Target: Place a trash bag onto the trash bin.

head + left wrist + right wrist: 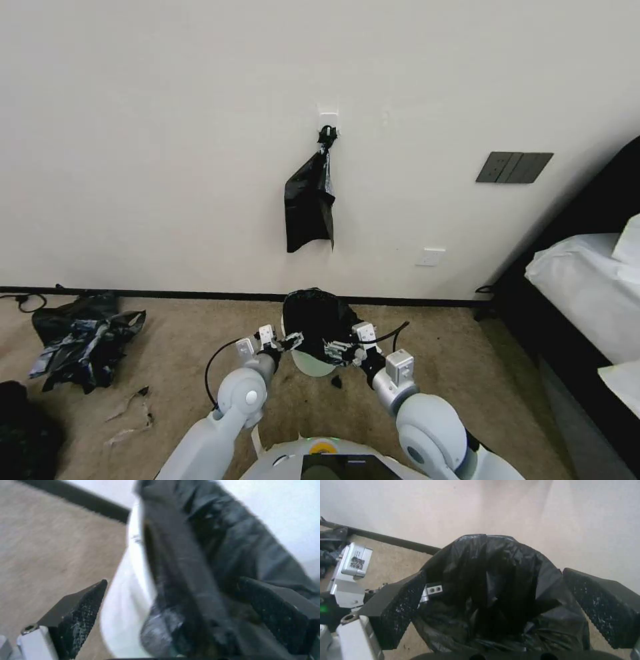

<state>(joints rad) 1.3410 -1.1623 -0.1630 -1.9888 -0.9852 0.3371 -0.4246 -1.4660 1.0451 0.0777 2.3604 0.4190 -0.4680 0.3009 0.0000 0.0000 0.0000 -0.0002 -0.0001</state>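
Flanking a small cream-white trash bin (pixel 312 363) on the carpeted floor (pixel 467 373), the robot's two grippers sit at opposite sides of its rim, with the glossy black trash bag (pixel 315 317) draped over the bin's top between them. The left gripper (pixel 291 342) is at the bin's left side; in the left wrist view its jaws stand wide apart, one finger outside the white bin wall (pixel 128 597), the other over the black plastic (pixel 213 555), the rim and bag edge lying between them with neither pad seen pressing. The right gripper (pixel 335 350) is at the bin's right side; in the right wrist view its jaws are likewise spread wide, the bag (pixel 493 590) rising as a crumpled dome between and beyond the pads, not pinched. Beyond the jaws, a second black bag (pixel 309 208) hangs from a hook on the wall (pixel 167 133). Well off to the left gripper's side, a pile of black plastic (pixel 83 337) lies on the floor.
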